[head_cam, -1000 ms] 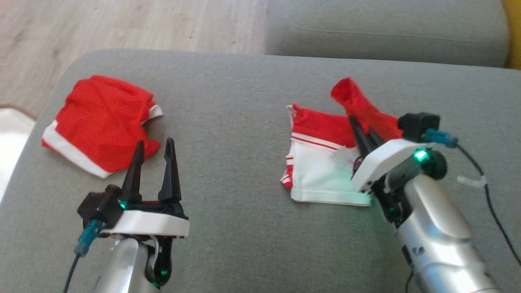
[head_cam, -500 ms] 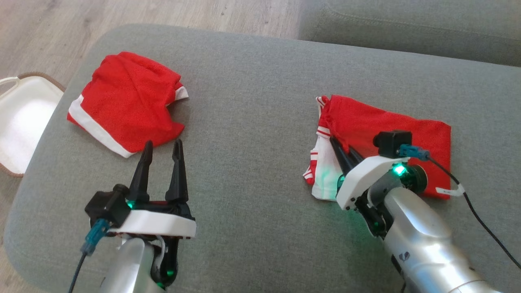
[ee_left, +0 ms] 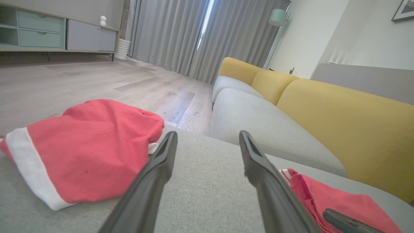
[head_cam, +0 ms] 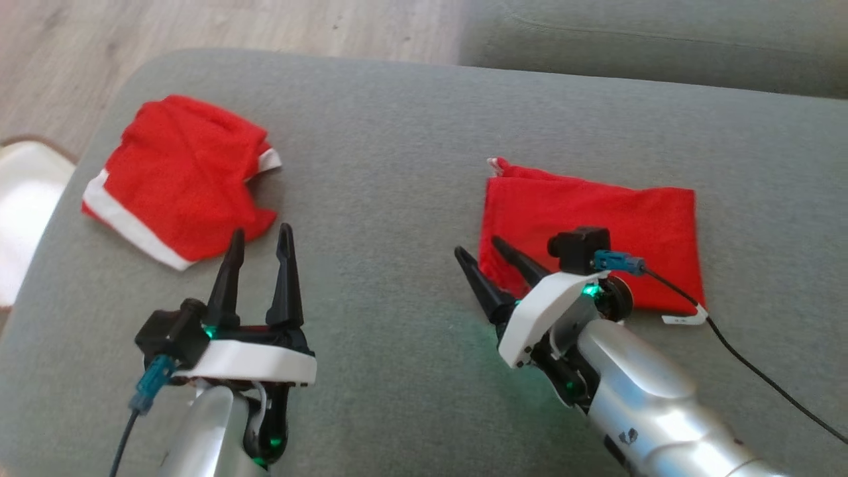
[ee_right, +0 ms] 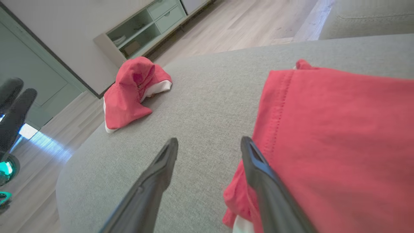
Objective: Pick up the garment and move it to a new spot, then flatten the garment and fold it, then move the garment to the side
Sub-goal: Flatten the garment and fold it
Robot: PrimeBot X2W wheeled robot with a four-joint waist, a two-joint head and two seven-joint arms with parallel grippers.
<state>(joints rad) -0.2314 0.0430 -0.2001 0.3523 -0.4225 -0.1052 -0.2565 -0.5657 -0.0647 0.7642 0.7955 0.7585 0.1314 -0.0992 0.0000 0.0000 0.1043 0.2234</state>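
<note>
**Both grippers stand open; folded garment lies by the right one**

Head view: A folded red garment (head_cam: pixel 596 218) lies flat as a rough rectangle on the right half of the grey cushion (head_cam: pixel 397 165), with a white tag (head_cam: pixel 682 319) on the right gripper's cable at its near right corner. The right gripper (head_cam: pixel 478 245) sits at the garment's near left corner with its fingers spread and nothing between them; one finger lies over the cloth edge, the other over bare cushion. The left gripper (head_cam: pixel 261 229) is also spread and empty, pointing at a second red garment (head_cam: pixel 175 179) with a white band, which is bunched on the cushion's left side, well apart from the folded one. A wooden floor (head_cam: pixel 199 26) lies beyond.

Left wrist view: The left gripper (ee_left: pixel 207 134) shows its two dark fingers apart over bare cushion (ee_left: pixel 200 181). The second red garment (ee_left: pixel 87 152) lies to the left, the folded red garment (ee_left: pixel 336 200) at the lower right. A yellow sofa back (ee_left: pixel 339 113) and grey curtains (ee_left: pixel 200 35) stand behind.

Right wrist view: The right gripper (ee_right: pixel 209 139) holds nothing, fingers apart. One finger runs along the folded red garment's (ee_right: pixel 339 136) hemmed edge; whether it touches the cloth cannot be told. The second red garment (ee_right: pixel 132 94) sits farther off, near the cushion's (ee_right: pixel 200 106) edge.
</note>
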